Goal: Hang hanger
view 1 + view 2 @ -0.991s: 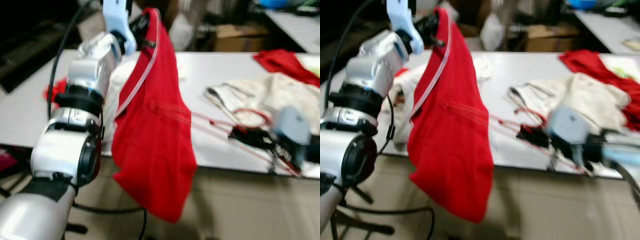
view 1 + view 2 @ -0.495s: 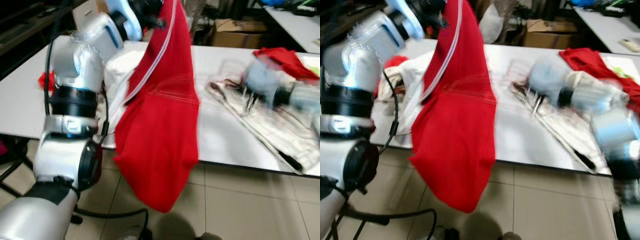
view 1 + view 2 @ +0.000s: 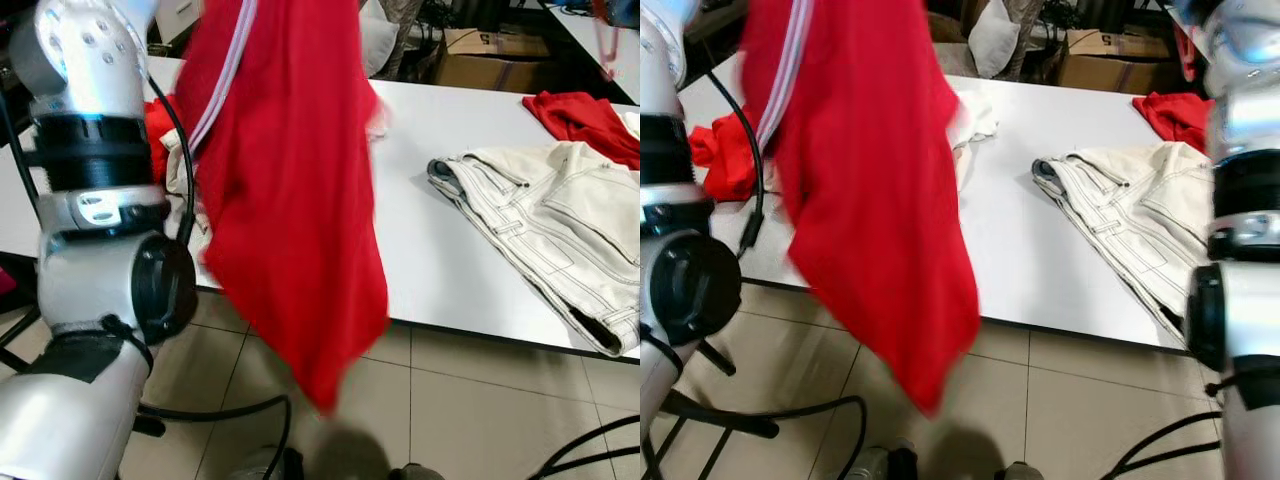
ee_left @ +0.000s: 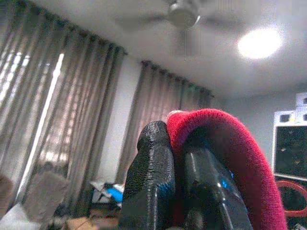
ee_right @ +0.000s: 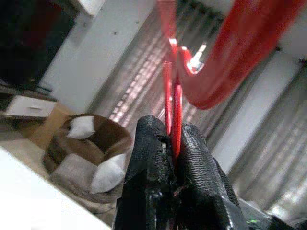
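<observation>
Above the table's (image 3: 440, 270) near edge, the red hanger (image 5: 171, 86) is pinched in the right gripper (image 5: 168, 143); the left gripper (image 4: 177, 158) clamps the red garment (image 3: 290, 200), which drapes past that edge toward open tiled floor (image 3: 480, 410). White jeans (image 3: 550, 230) lie near the right edge.

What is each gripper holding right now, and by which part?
Left gripper pinches the red fabric garment by a rolled edge. Right gripper clamps the thin red hanger just below its hook.
</observation>
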Motion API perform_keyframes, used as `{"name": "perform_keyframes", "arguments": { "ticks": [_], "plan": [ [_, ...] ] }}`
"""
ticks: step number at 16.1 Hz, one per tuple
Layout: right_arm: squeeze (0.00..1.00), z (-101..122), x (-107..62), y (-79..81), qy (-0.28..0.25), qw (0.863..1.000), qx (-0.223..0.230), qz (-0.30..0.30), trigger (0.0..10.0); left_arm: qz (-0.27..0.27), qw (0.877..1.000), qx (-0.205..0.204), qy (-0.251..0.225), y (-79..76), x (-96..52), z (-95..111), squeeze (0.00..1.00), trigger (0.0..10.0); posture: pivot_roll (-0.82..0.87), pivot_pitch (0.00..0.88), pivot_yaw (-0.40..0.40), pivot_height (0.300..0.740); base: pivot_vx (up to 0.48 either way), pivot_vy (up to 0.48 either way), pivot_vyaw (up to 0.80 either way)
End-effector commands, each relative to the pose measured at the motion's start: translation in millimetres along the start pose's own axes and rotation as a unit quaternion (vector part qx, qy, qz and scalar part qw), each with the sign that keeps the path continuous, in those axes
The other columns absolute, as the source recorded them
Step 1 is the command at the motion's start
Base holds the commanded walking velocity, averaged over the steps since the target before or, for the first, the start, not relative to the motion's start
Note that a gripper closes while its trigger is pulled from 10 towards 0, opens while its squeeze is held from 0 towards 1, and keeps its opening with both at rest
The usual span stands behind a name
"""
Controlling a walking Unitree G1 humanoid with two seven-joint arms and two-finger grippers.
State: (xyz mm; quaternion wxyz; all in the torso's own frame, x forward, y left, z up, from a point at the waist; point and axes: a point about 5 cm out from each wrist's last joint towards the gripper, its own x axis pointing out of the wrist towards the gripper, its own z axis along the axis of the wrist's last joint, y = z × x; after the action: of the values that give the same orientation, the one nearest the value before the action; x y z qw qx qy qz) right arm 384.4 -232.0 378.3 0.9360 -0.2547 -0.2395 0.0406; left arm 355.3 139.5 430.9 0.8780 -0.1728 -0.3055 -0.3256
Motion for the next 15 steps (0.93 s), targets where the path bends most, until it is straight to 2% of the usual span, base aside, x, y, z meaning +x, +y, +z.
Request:
{"name": "perform_keyframes", "arguments": {
  "ticks": [1, 2, 3, 4, 5, 6, 7, 8, 9, 10, 11, 12, 13, 15],
  "plan": [
    [0.00, -6.7, -2.6, 10.2, -0.001, 0.999, -0.006, 0.035, 10.0, 0.010, 0.999, 0.028, 0.030, 1.2, -2.1, -11.2, 0.00, 10.0, -0.11, 0.000, 0.023, 0.740, 0.000, 0.000, 0.00],
    [0.00, -25.2, -17.5, 28.0, 0.015, 0.993, -0.015, 0.115, 10.0, 0.031, 0.986, 0.099, 0.128, 9.7, -14.3, -51.3, 0.00, 10.0, -0.11, 0.000, 0.038, 0.740, 0.000, 0.000, 0.00],
    [0.00, -31.2, -23.6, 32.4, 0.021, 0.990, -0.020, 0.139, 10.0, 0.037, 0.979, 0.124, 0.158, 12.9, -19.2, -63.5, 0.00, 10.0, -0.11, 0.000, 0.041, 0.740, 0.000, 0.000, 0.00],
    [0.00, -46.0, -44.7, 35.1, 0.041, 0.980, -0.028, 0.194, 10.0, 0.050, 0.961, 0.164, 0.215, 21.6, -30.1, -86.3, 0.00, 10.0, -0.12, 0.000, 0.061, 0.740, 0.000, 0.000, 0.00],
    [0.00, -49.1, -51.8, 35.3, 0.045, 0.976, -0.030, 0.211, 10.0, 0.051, 0.956, 0.175, 0.231, 24.1, -33.4, -92.0, 0.00, 10.0, -0.12, 0.000, 0.061, 0.740, 0.000, 0.000, 0.00],
    [0.00, -51.9, -67.3, 32.3, 0.058, 0.971, -0.026, 0.230, 10.0, 0.051, 0.948, 0.184, 0.253, 27.5, -38.8, -100.8, 0.00, 10.0, -0.13, 0.000, 0.083, 0.740, 0.000, 0.000, 0.00],
    [0.00, -52.9, -91.5, 28.8, 0.070, 0.963, -0.030, 0.258, 10.0, 0.026, 0.943, 0.186, 0.274, 24.1, -46.5, -109.6, 0.00, 10.0, -0.15, 0.000, 0.109, 0.740, 0.000, 0.000, 0.00],
    [0.00, -52.9, -91.5, 28.8, 0.070, 0.963, -0.030, 0.258, 10.0, 0.026, 0.943, 0.186, 0.274, 24.1, -46.5, -109.6, 0.00, 10.0, -0.15, 0.000, 0.109, 0.740, 0.000, 0.000, 0.00],
    [0.00, -53.0, -119.3, 29.5, 0.091, 0.964, -0.003, 0.249, 10.0, 0.003, 0.946, 0.151, 0.287, 17.7, -66.2, -121.1, 0.00, 10.0, -0.16, 0.000, 0.123, 0.740, 0.000, 0.000, 0.00],
    [0.00, -54.9, -139.6, 36.5, 0.114, 0.970, 0.044, 0.209, 10.0, 0.015, 0.951, 0.117, 0.286, 14.5, -88.7, -131.2, 0.00, 10.0, -0.17, 0.000, 0.127, 0.740, 0.000, 0.000, 0.00],
    [0.00, -55.8, -147.4, 40.4, 0.123, 0.971, 0.064, 0.192, 10.0, 0.026, 0.952, 0.109, 0.285, 13.5, -97.9, -135.2, 0.00, 10.0, -0.18, 0.000, 0.127, 0.740, 0.000, 0.000, 0.00],
    [0.00, -58.0, -157.2, 48.6, 0.134, 0.973, 0.080, 0.168, 10.0, 0.051, 0.955, 0.081, 0.280, 11.3, -110.7, -142.1, 0.00, 10.0, -0.19, 0.000, 0.124, 0.740, 0.000, 0.000, 0.00],
    [0.00, -56.7, -176.2, 69.4, 0.144, 0.973, 0.119, 0.135, 10.0, 0.090, 0.956, 0.069, 0.272, 4.9, -134.6, -154.4, 0.00, 10.0, -0.19, 0.000, 0.117, 0.740, 0.000, 0.000, 0.00],
    [0.00, -53.0, -189.4, 89.0, 0.150, 0.970, 0.160, 0.102, 10.0, 0.103, 0.952, 0.083, 0.274, -2.6, -153.0, -164.0, 0.00, 10.0, -0.20, 0.000, 0.106, 0.740, 0.000, 0.000, 0.00]
  ]
}}
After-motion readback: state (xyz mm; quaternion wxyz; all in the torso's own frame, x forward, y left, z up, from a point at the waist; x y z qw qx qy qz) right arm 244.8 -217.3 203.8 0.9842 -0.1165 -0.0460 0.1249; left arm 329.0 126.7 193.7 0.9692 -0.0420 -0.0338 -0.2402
